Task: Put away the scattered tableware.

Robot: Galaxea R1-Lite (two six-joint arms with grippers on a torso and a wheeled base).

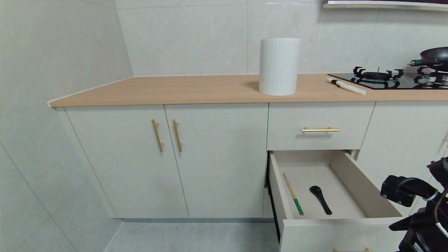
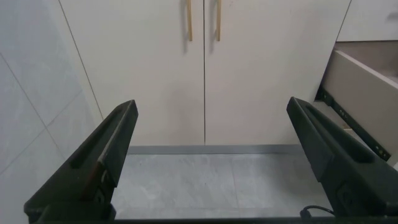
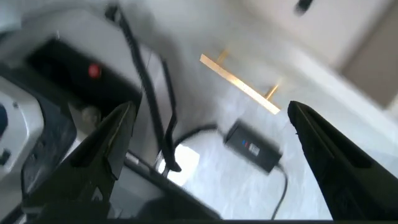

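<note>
Tableware lies lower right in one open pale drawer (image 1: 364, 190): one pair of green-tipped wooden chopsticks (image 1: 293, 199) beside one glossy black spoon (image 1: 320, 199), one ribbed white cylinder (image 1: 279, 66) on the countertop (image 1: 196, 89) above; left gripper (image 2: 211, 158) and right gripper (image 3: 211, 158) both hold their jaws spread, empty.

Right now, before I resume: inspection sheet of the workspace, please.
Surface: wooden countertop, level.
Job's things: chopsticks and black spoon lie apart in the open drawer; knife lies on the countertop beside the hob.
Clutter: white ribbed canister upright on the countertop.
Grippers: left gripper open, facing the cabinet doors; right gripper open, above the floor.
Cables: black cable near a black adapter on the floor.
Surroundings: tiled walls; pan on the hob.
</note>
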